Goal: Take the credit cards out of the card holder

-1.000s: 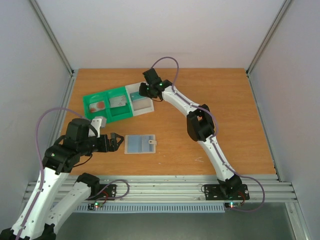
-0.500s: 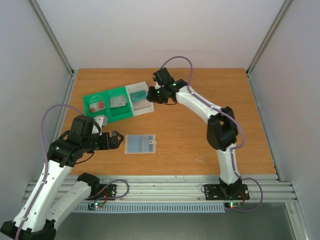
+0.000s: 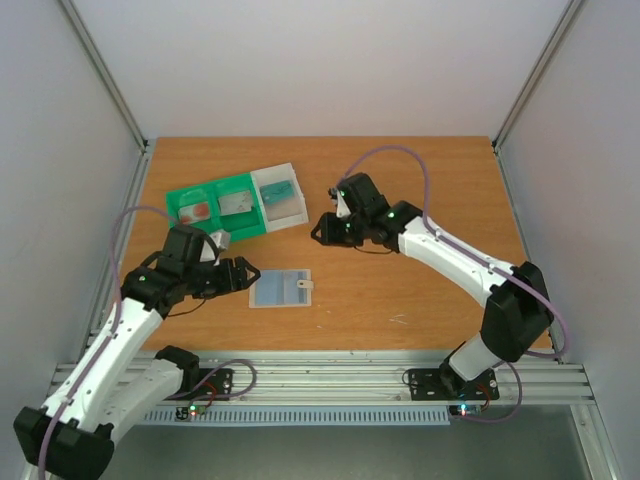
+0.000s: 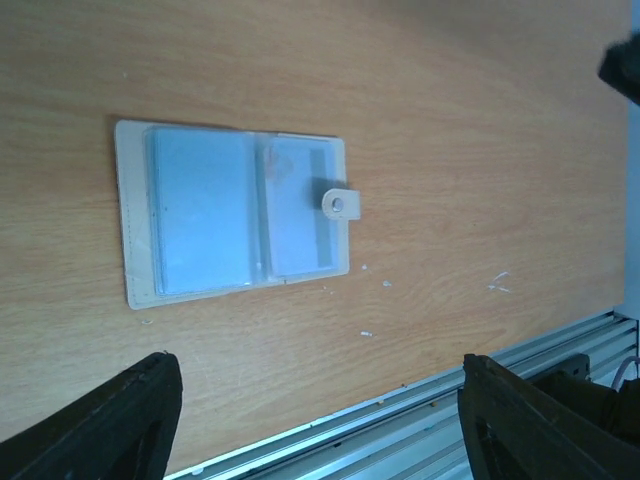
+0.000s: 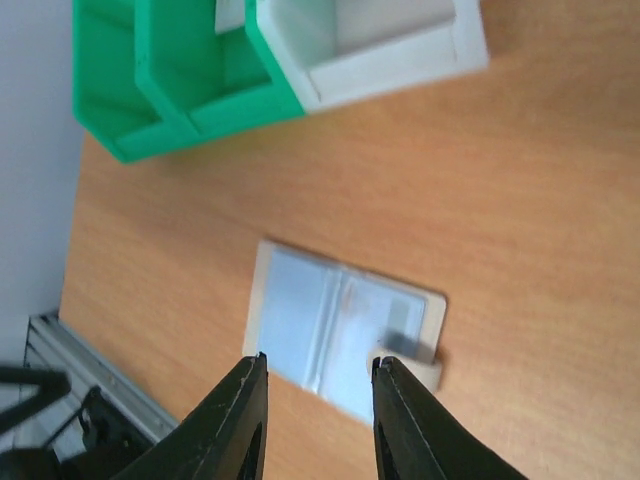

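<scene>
The card holder (image 3: 281,288) lies open and flat on the table, pale blue-grey, with its white tab (image 4: 338,203) on the right edge. A pale card with a faint red mark (image 4: 290,215) shows in the pocket beside the tab. My left gripper (image 3: 243,276) hovers just left of the holder, open, with nothing between its fingers (image 4: 320,362). My right gripper (image 3: 322,228) hangs above and behind the holder, open and empty (image 5: 319,360). Credit cards lie in the tray: a red one (image 3: 197,211), a grey one (image 3: 237,203) and a teal one (image 3: 282,187).
The green tray (image 3: 222,232) with its white end compartment (image 3: 290,212) stands at the back left, also in the right wrist view (image 5: 200,110). An aluminium rail (image 3: 330,375) runs along the table's near edge. Grey walls enclose three sides.
My right gripper has drawn back from the tray's white compartment toward the holder, its jaws a little wider. My left gripper has edged toward the holder and narrowed slightly.
</scene>
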